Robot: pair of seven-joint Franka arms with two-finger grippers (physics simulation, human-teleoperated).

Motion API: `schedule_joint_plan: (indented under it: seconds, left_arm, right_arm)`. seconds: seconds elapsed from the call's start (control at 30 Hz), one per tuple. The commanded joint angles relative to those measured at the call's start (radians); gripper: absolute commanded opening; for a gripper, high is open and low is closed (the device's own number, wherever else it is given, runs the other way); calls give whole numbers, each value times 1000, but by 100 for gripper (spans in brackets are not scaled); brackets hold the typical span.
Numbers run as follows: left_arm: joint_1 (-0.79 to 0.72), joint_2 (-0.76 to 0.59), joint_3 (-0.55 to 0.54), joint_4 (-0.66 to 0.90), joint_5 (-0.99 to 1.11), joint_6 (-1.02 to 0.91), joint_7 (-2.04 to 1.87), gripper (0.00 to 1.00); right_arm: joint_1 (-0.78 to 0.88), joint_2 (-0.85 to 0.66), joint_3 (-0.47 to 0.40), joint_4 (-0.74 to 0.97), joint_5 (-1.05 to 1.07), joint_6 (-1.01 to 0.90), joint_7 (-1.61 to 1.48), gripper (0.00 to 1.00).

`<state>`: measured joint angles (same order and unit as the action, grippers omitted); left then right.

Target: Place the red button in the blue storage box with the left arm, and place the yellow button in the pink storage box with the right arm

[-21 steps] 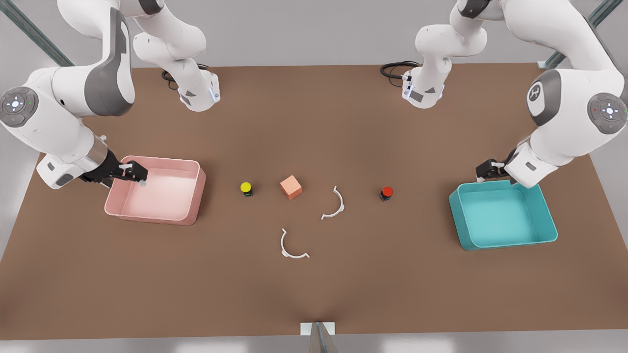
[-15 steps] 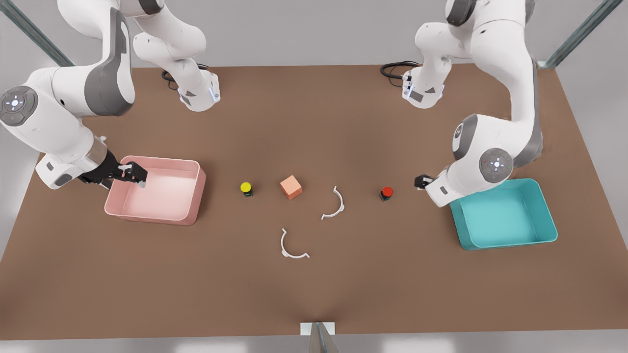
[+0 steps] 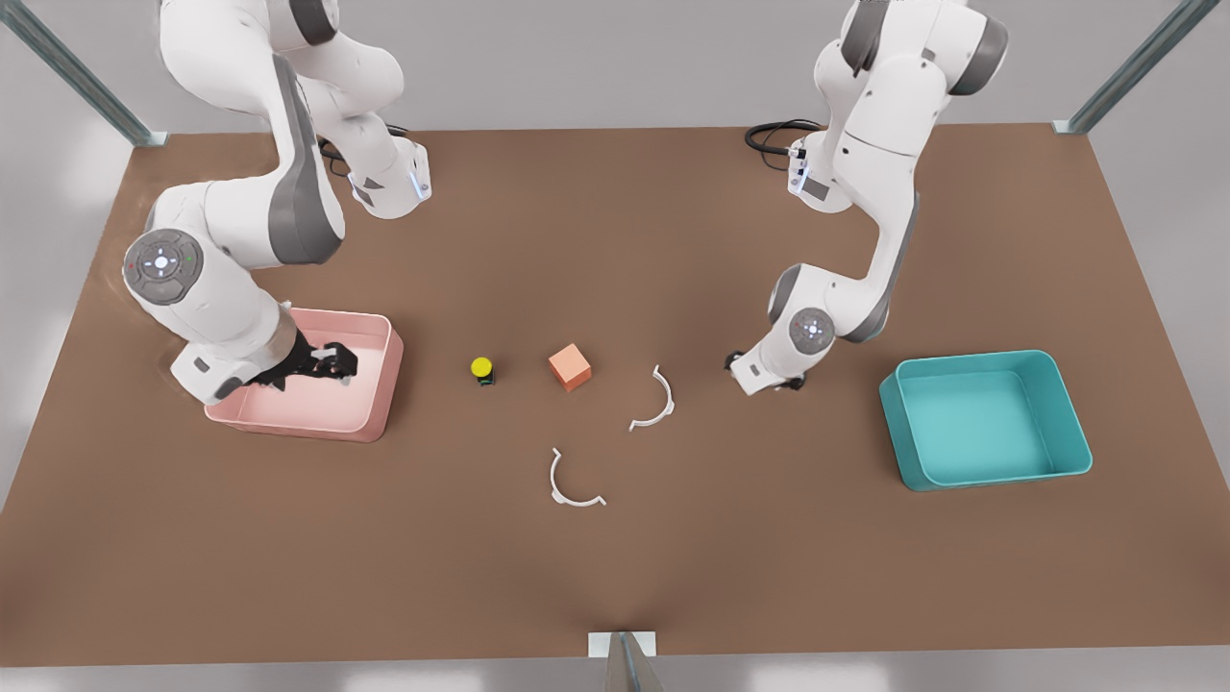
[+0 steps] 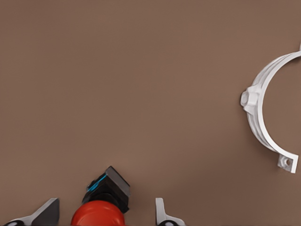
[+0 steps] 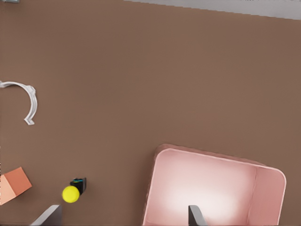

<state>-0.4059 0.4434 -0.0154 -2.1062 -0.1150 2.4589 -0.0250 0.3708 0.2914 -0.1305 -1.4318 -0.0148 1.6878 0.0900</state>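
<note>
The red button stands on the table between the fingers of my open left gripper, which touch nothing. In the front view my left arm hangs low at the right of centre and hides that button. The blue storage box sits further to the front view's right. My right gripper hovers open over the pink storage box at the front view's left. The yellow button stands on the table between the pink box and the centre, apart from the right gripper.
A salmon-orange cube sits just to the front view's right of the yellow button. Two white half-ring clips lie near the table's middle, one close to the left gripper. Both arm bases stand at the far edge.
My left arm swung from the blue box toward the centre and now covers the red button. My right arm shifted inward over the pink box.
</note>
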Motion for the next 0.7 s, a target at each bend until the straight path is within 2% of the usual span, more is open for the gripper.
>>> schedule_joint_plan:
  seconds: [0.0, 0.07, 0.13, 0.2, 0.23, 0.27, 0.4, 0.5, 0.53, 0.6, 0.67]
  left_arm:
    - [-2, 14, 0, -11, 2, 120, -26, 100]
    - [-2, 21, 0, -28, 2, 120, -26, 100]
    - [-2, 21, 0, -47, 2, 120, -24, 99]
    - [-8, 18, 0, -71, 2, 120, -24, 97]
    - [-10, 15, 0, -71, 2, 118, -26, 82]
    - [-10, 11, 0, -71, 2, 118, -24, 74]
    - [-4, 5, 2, -57, 3, 118, -20, 73]
    - [-2, 6, 2, -57, 3, 118, -20, 49]
    - [-2, 5, 3, -57, 3, 117, -20, 45]
    - [9, -31, 14, -46, 6, 109, -12, 44]
    - [99, -129, 15, -26, 6, -32, 115, 44]
  right_arm:
    - [115, 87, 5, -2, -42, 165, 336, 100]
    - [174, 152, 6, -7, -7, 200, 405, 100]
    - [165, 144, 43, -94, 49, 262, 407, 100]
    - [158, 81, 71, -292, 49, 380, 402, 100]
    - [158, 55, 72, -367, 50, 429, 402, 100]
    - [160, 34, 83, -430, 50, 484, 405, 100]
    - [160, 20, 111, -533, 52, 593, 405, 100]
    - [158, 28, 112, -579, 52, 664, 404, 100]
    - [142, 29, 112, -593, 52, 681, 398, 100]
    - [135, 37, 115, -639, 52, 750, 389, 100]
    - [135, 45, 115, -670, 52, 799, 367, 100]
